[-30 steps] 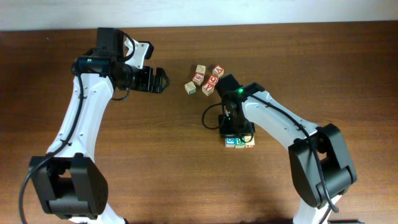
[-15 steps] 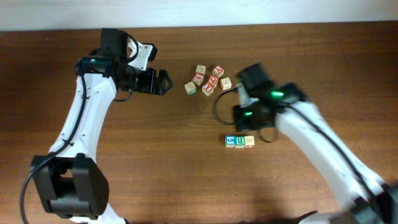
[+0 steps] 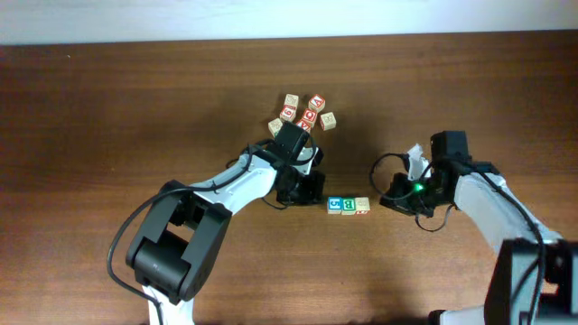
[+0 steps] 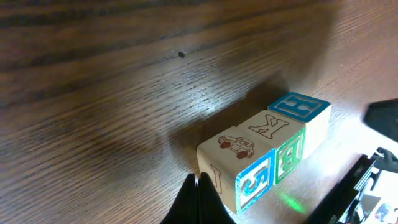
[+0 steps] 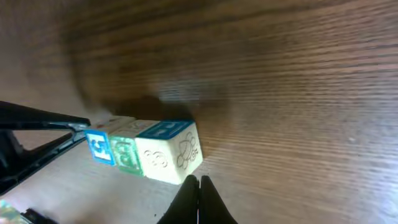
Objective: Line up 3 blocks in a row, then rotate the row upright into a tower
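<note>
Item 1, left gripper [image 4: 198, 183]: jaws pinched together, holding nothing; tip just beside the row's near end, contact not discernible.
Item 2, blue "5" cube [image 4: 239, 174]: directly ahead of that tip; touches the green letter cube [image 4: 287, 149] beyond it; tan cube [image 4: 316, 127] ends the line, also touching.
Item 3, right gripper [image 5: 199, 182]: likewise closed and empty, just past the far end.
Hazard: a nudge from closed fingers would likely shove all three touching cubes along rather than turn one; the opposed grippers might collide.

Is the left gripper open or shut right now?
Shut: the left gripper has its tips together beside the blue 5 block, nothing between them.
</note>
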Controlling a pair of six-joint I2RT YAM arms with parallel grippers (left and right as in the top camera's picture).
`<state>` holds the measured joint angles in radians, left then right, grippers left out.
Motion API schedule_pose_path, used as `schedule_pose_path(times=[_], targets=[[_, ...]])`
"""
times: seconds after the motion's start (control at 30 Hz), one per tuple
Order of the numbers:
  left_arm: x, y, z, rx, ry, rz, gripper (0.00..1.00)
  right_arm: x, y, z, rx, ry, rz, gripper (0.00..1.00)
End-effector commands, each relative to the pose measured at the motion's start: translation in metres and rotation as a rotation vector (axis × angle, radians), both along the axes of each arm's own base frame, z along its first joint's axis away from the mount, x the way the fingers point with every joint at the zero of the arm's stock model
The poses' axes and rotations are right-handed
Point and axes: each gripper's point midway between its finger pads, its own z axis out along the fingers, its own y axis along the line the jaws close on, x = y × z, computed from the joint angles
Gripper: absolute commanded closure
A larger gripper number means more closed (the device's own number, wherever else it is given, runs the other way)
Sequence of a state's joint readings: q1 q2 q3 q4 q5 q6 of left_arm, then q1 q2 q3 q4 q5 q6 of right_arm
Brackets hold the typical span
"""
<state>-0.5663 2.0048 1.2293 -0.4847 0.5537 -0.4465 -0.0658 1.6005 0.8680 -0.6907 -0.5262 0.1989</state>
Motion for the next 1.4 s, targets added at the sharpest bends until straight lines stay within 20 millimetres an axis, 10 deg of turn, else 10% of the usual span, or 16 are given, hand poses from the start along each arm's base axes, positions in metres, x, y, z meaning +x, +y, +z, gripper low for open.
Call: schedule_pose_path(times=[0.0, 0.4, 1.37], targets=[[-0.003, 0.0, -0.003, -0.012, 0.053, 0.036, 1.0, -0.003, 0.003, -0.01, 0.036, 0.03, 0.008, 0.96], [-0.016, -0.012, 0.004, -0.063, 0.118, 0.026, 1.0, -0.002, 0.011, -0.033, 0.05, 0.058, 0.053, 0.96], [-0.015, -0.012, 0.004, -0.068, 0.113, 0.025, 1.0, 0.001, 0.047, 0.019, 0.121, -0.049, 0.148, 0.96]])
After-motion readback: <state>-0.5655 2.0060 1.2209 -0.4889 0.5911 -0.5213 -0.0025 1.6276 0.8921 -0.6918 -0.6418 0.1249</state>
